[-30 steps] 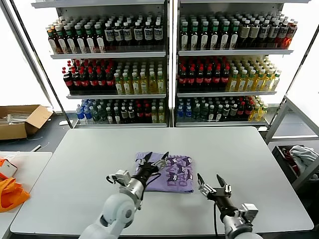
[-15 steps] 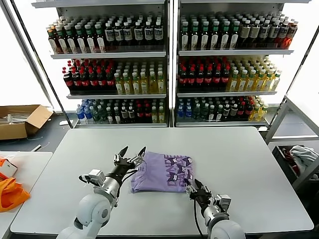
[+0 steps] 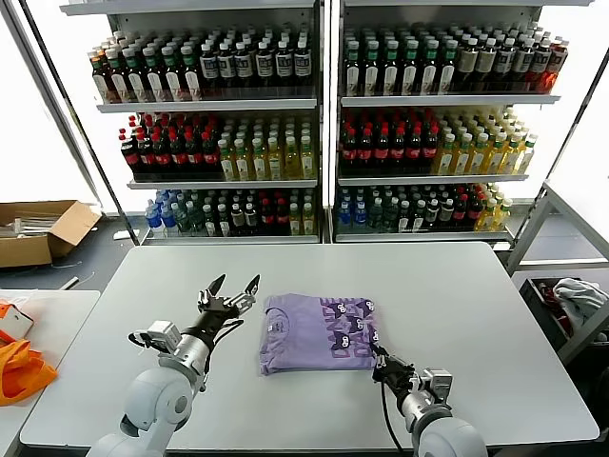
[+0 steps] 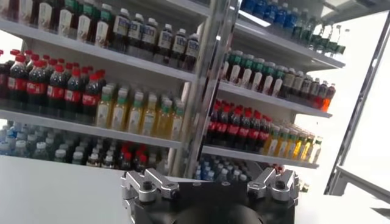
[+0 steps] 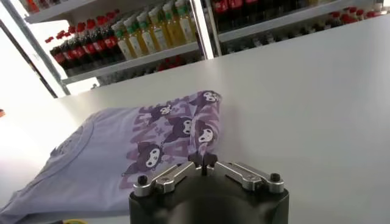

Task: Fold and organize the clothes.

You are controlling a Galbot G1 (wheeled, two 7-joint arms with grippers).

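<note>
One folded T-shirt (image 3: 316,332) lies mid-table (image 3: 476,314). Left gripper (image 3: 228,288) at its 9 o'clock, jaws spread, empty. Right gripper (image 3: 381,361) at shirt's 5 o'clock corner, jaws closed on its edge.

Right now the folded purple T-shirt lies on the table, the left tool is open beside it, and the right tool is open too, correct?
Not quite. The right tool is shut, fingers together at the T-shirt's near corner; the right wrist view shows it. The left tool is open beside the shirt on the table.
</note>
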